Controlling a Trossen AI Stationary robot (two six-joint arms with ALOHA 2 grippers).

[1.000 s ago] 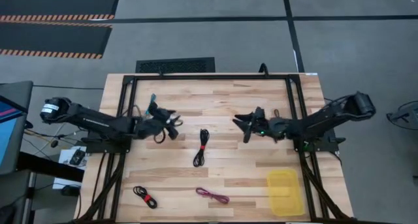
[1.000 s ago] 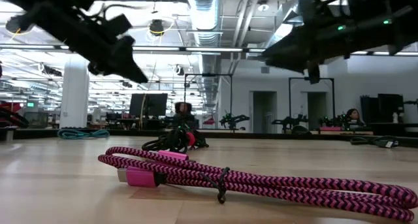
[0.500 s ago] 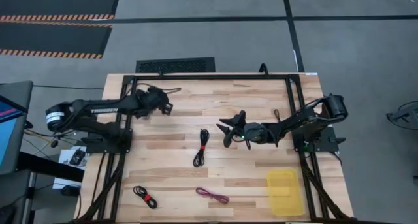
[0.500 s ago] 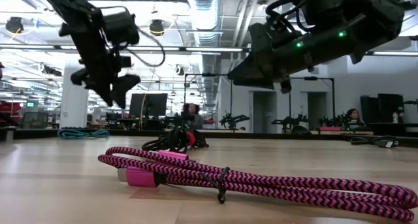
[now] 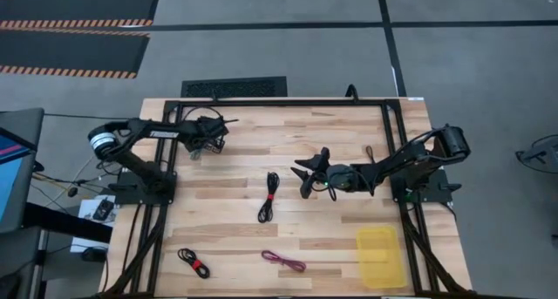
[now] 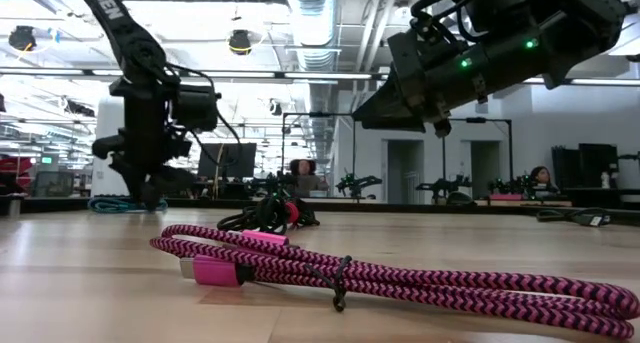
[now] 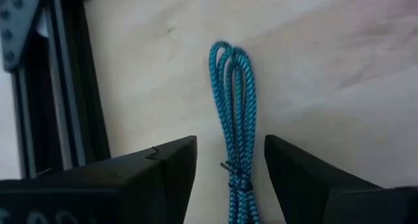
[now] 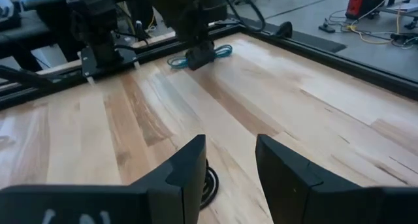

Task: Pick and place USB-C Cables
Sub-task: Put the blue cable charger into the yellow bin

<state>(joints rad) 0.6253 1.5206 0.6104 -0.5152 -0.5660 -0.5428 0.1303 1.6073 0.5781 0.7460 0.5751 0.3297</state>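
I'm hovering my left claw (image 7: pixel 228 178), fingers spread wide, astride the teal cable (image 7: pixel 234 106) lying at the table's far-left corner, and I'm risking pinching only one slippery strand if I'm closing off-centre.

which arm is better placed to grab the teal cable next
Left. The left gripper hangs right over the teal cable, its open fingers straddling the bundle at the table's far left corner. The right gripper hovers open near the table's middle, far from it, closer to the black cable.
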